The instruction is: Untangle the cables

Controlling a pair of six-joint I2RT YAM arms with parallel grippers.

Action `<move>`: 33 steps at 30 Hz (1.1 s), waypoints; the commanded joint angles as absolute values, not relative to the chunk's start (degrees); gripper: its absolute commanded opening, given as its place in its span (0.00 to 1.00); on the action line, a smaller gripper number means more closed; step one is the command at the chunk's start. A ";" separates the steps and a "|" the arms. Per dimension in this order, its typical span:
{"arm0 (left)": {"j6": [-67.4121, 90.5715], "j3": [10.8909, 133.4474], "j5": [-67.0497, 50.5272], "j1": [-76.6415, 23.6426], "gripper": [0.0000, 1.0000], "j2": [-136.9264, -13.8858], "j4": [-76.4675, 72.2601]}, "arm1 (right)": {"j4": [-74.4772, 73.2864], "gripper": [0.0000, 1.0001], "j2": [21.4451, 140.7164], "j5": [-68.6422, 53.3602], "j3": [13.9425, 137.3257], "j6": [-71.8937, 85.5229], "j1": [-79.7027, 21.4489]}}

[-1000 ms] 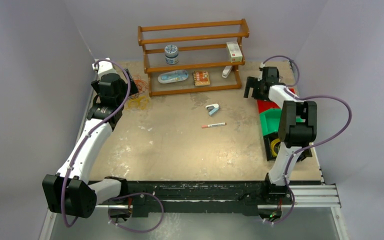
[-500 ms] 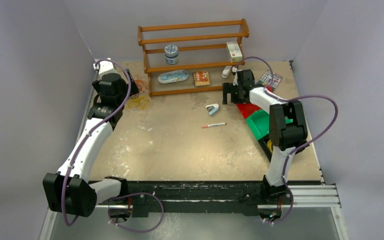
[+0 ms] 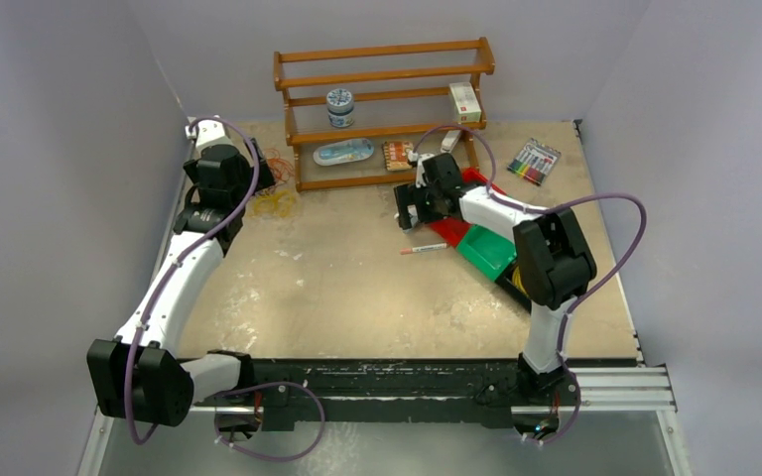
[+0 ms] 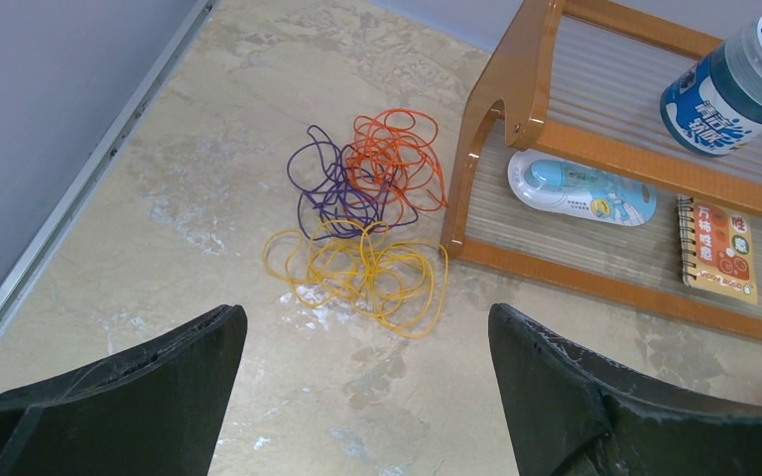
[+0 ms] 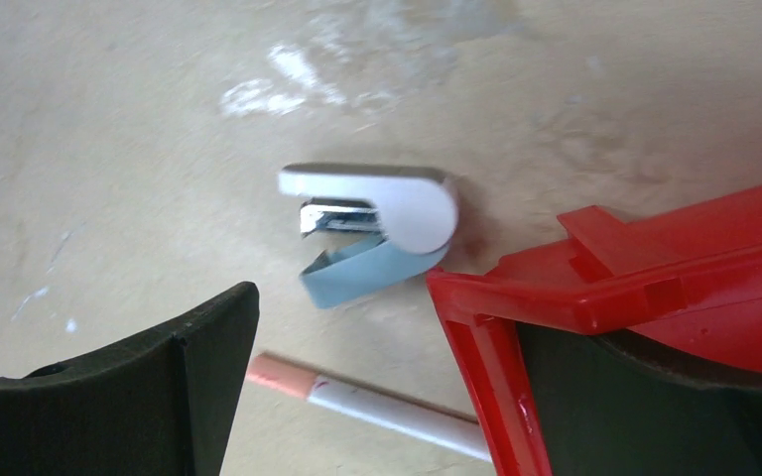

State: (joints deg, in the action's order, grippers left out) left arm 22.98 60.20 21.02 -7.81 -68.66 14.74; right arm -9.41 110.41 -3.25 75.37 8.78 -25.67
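At the far left corner of the table [image 3: 357,288], the cables [image 4: 362,223] are lying in a loose tangle of orange, purple and yellow loops, just beside the left post of the wooden rack [image 4: 516,109]. The left end effector [image 4: 364,332] is hovering over them with its jaws spread wide, clasping nothing and touching no strand.

The rack is holding a blue-labelled jar [image 4: 734,84] on an upper shelf, with a blue and white dispenser [image 4: 580,193] and a small spiral notebook [image 4: 719,248] lying on the bottom shelf.

Near the middle of the table, the right end effector [image 5: 387,337] is also gaping open and gripping nothing, hanging above a small white and blue stapler [image 5: 377,223] and a marker [image 5: 357,397]. A red bin [image 5: 655,288] is jutting in over its right finger; a green bin [image 3: 486,248] and a black bin [image 3: 509,288] are sitting in a row behind it. I cannot tell what the bins are holding. A pack of markers [image 3: 534,161] is lying at the far right.
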 commanded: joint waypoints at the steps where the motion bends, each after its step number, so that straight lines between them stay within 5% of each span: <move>1: 23.20 61.36 19.62 -7.12 0.91 -68.53 13.28 | -6.22 0.99 106.33 -9.48 73.85 6.84 -27.91; 24: 23.02 61.44 20.64 -6.20 0.91 -68.12 13.58 | -6.38 0.99 110.69 -22.03 78.75 -3.33 -43.68; 33: 23.03 61.44 20.79 -6.08 0.91 -67.94 13.69 | -3.66 0.99 104.33 -12.75 76.22 -0.61 -44.65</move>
